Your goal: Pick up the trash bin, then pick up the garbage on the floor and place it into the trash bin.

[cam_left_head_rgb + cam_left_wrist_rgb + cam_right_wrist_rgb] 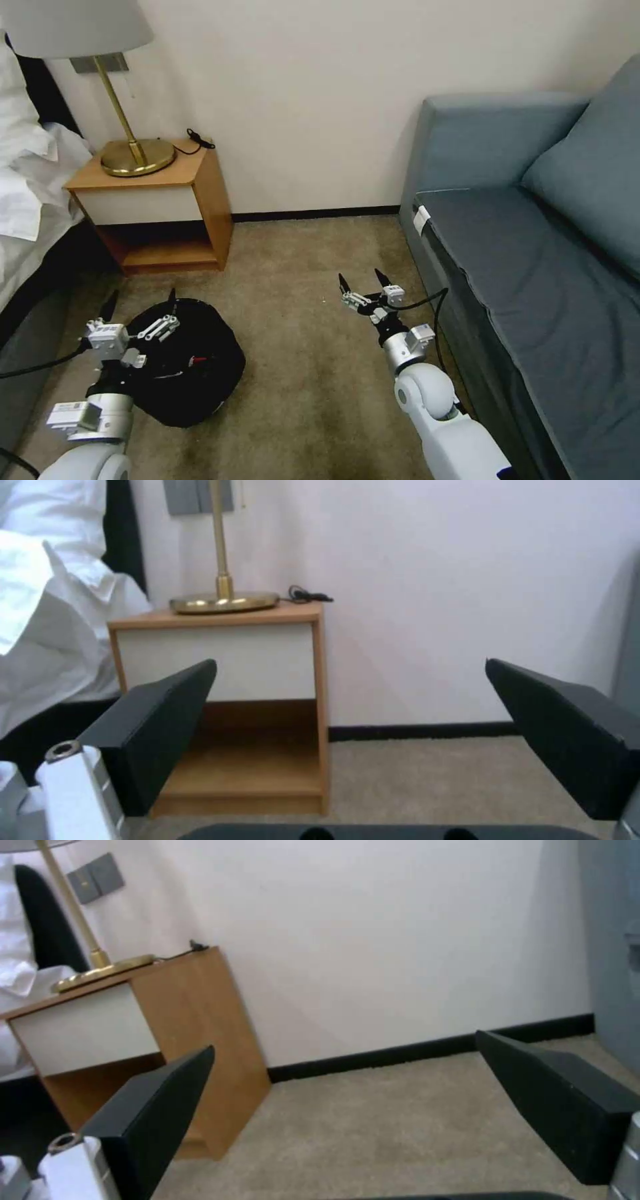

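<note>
From my head camera, the trash bin point(183, 363) sits on the carpet point(313, 373) in front of the nightstand point(160, 200), nearer to me than its open shelf, its black liner crinkled around the rim. My left gripper point(140, 307) hangs over the bin's far-left rim, its 2 fingers spread apart and holding nothing; I cannot tell whether they touch the liner. My right gripper point(363, 281) hovers above bare carpet well to the right of the nightstand, close to the sofa point(527, 267), fingers apart and empty. From my left wrist, my 2 dark fingers point(157, 730) stand wide open with the nightstand between them, the brass lamp point(223, 600) on its top and white bedding point(47, 630) beside it; a dark curved edge shows beneath them, which I cannot identify for sure. From my right wrist, the fingers point(153, 1120) are spread wide, with carpet between them and the nightstand off to one side against the wall point(373, 940).
</note>
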{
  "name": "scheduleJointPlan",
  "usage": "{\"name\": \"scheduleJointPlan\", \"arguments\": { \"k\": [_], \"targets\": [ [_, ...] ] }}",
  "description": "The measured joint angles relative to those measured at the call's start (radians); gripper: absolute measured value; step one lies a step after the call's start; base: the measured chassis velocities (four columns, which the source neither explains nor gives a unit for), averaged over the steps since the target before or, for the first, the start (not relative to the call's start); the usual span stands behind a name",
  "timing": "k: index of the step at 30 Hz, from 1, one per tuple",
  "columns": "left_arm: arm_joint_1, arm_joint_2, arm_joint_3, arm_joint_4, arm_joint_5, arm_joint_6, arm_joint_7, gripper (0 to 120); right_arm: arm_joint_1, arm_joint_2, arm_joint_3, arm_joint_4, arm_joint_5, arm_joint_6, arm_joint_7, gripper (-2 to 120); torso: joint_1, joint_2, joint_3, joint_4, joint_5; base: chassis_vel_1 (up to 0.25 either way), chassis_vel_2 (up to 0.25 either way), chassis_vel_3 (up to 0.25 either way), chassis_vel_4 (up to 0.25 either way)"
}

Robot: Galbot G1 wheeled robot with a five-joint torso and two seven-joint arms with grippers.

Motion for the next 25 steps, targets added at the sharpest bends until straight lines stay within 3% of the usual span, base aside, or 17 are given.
{"name": "scheduleJointPlan", "arguments": {
  "k": [25],
  "targets": [
    [-0.002, 0.000, 0.000, 0.006, -0.010, 0.012, -0.009, 100, 0.000, 0.004, 0.001, -0.002, 0.002, -0.003, 0.005, 100, 0.000, 0.000, 0.000, 0.0001, 0.0000, 0.000, 0.000, 0.000, 0.000]
  ]
}}
